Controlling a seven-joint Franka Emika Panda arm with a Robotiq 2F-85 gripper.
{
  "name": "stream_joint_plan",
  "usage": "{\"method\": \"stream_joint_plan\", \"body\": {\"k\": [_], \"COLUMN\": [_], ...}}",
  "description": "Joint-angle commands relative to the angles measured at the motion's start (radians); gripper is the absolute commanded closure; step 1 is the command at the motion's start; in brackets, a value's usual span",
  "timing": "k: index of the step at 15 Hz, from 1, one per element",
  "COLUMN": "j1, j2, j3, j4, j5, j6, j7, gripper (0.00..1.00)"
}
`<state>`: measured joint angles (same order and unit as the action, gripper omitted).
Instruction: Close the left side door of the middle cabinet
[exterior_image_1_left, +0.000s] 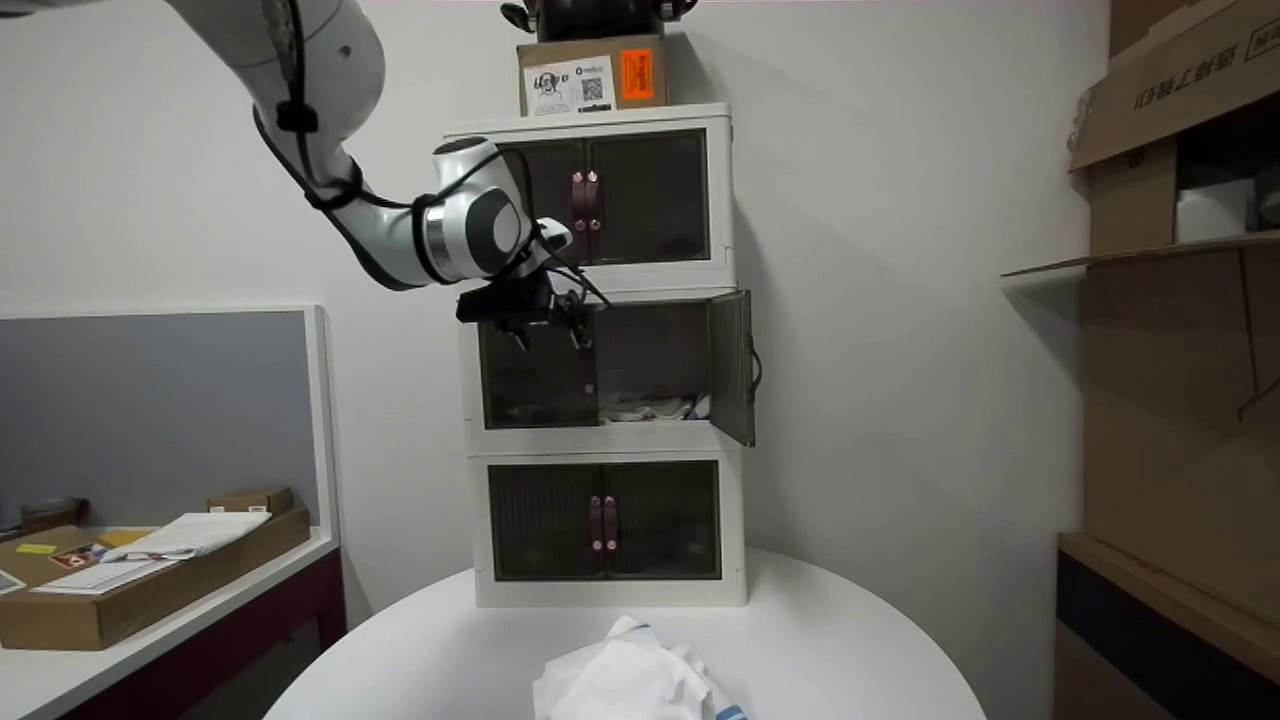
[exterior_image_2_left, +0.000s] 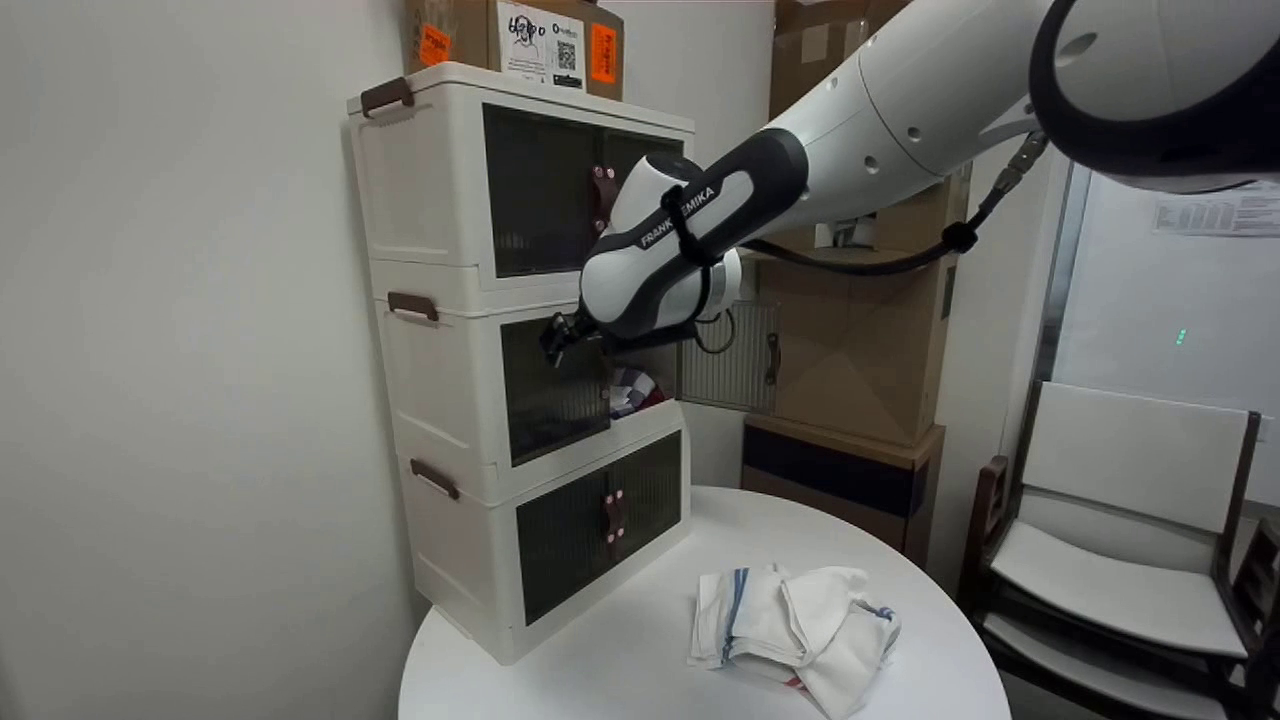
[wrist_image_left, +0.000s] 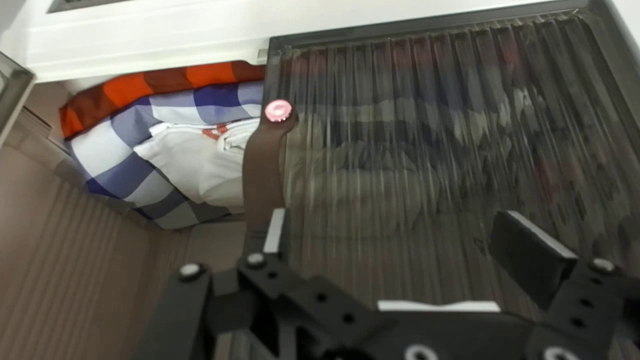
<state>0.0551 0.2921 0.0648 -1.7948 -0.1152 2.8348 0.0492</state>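
Note:
The middle cabinet (exterior_image_1_left: 655, 440) is the white box in the middle of the stack; its side shows in an exterior view (exterior_image_2_left: 440, 385). Its left side door (exterior_image_1_left: 535, 385), a dark ribbed pane, lies shut or nearly shut, in line with the cabinet front. It also shows in an exterior view (exterior_image_2_left: 550, 410) and fills the right of the upside-down wrist view (wrist_image_left: 425, 150), with a brown strap handle (wrist_image_left: 264, 175) on its free edge. My gripper (exterior_image_1_left: 552, 340) is open and empty in front of this door. In the wrist view the fingers (wrist_image_left: 391, 220) are wide apart; contact is unclear.
The matching right-hand door (exterior_image_1_left: 733, 370) stands swung out, its edge showing in the wrist view (wrist_image_left: 12, 90). Checkered and white cloths (wrist_image_left: 195, 150) lie inside. Like cabinets stand above (exterior_image_1_left: 650, 275) and below (exterior_image_1_left: 610, 595). A white cloth (exterior_image_2_left: 800, 620) lies on the round table (exterior_image_2_left: 600, 680).

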Motion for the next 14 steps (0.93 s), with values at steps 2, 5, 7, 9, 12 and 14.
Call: {"method": "stream_joint_plan", "body": {"k": [2, 5, 7, 9, 12, 14], "j1": [-0.002, -0.005, -0.003, -0.017, -0.035, -0.038], "j2": [0.051, 0.018, -0.04, -0.12, -0.282, -0.373], "j3": [0.005, 0.012, 0.0, -0.002, -0.017, -0.024], "j4": [0.078, 0.046, -0.006, -0.085, -0.263, -0.366], "j5": [0.032, 0.037, 0.019, 0.028, 0.032, 0.031], "j6": [-0.013, -0.031, -0.079, -0.13, -0.19, -0.22], "j7": [-0.058, -0.075, -0.078, -0.098, -0.111, -0.102], "gripper": [0.0, 0.0, 0.0, 0.0, 0.0, 0.0]}}
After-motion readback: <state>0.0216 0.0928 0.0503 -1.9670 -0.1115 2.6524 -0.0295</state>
